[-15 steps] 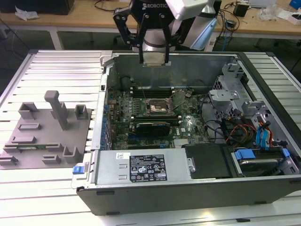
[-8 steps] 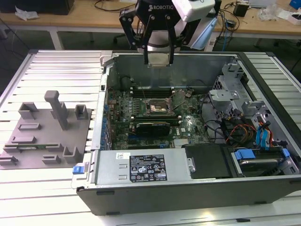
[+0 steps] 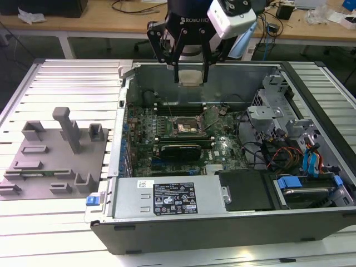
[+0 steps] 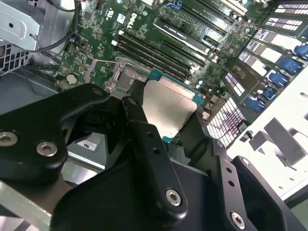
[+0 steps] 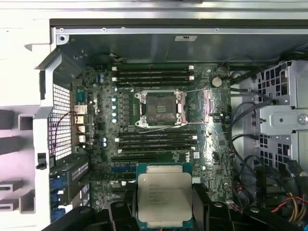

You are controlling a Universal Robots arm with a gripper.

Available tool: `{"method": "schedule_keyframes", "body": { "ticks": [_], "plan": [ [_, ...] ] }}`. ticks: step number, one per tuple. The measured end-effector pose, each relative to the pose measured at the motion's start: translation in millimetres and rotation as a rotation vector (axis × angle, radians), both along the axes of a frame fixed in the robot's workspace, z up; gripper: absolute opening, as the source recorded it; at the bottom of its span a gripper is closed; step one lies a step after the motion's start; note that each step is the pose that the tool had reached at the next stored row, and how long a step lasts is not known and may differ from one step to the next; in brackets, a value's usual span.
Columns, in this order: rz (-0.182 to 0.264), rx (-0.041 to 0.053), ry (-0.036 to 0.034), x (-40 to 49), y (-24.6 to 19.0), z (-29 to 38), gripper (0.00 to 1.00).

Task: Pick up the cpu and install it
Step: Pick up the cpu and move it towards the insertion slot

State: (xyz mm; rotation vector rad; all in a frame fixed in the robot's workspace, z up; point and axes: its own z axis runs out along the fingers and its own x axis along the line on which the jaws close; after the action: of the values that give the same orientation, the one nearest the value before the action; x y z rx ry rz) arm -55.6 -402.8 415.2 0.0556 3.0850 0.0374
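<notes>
Holding cpu (image 5: 164, 197) between the jaws

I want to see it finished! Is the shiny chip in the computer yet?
Not yet. Done: the cpu is picked up. In hand: the jaws grip it above the open computer case. Left: the socket sits open and empty.
</notes>
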Motion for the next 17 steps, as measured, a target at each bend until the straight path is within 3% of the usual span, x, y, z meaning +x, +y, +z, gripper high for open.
{"method": "schedule_keyframes", "body": {
  "ticks": [4,5,7,17],
  "plan": [
    [0.000,0.0026,0.0000,1.8,0.0,-4.4,0.55],
    [0.000,0.0026,0.0001,3.9,0.0,-13.8,0.55],
    [0.000,0.0027,0.0000,8.3,0.0,-22.2,0.55],
    [0.000,0.0026,0.0011,19.8,4.4,-36.5,0.55]
  ]
}}
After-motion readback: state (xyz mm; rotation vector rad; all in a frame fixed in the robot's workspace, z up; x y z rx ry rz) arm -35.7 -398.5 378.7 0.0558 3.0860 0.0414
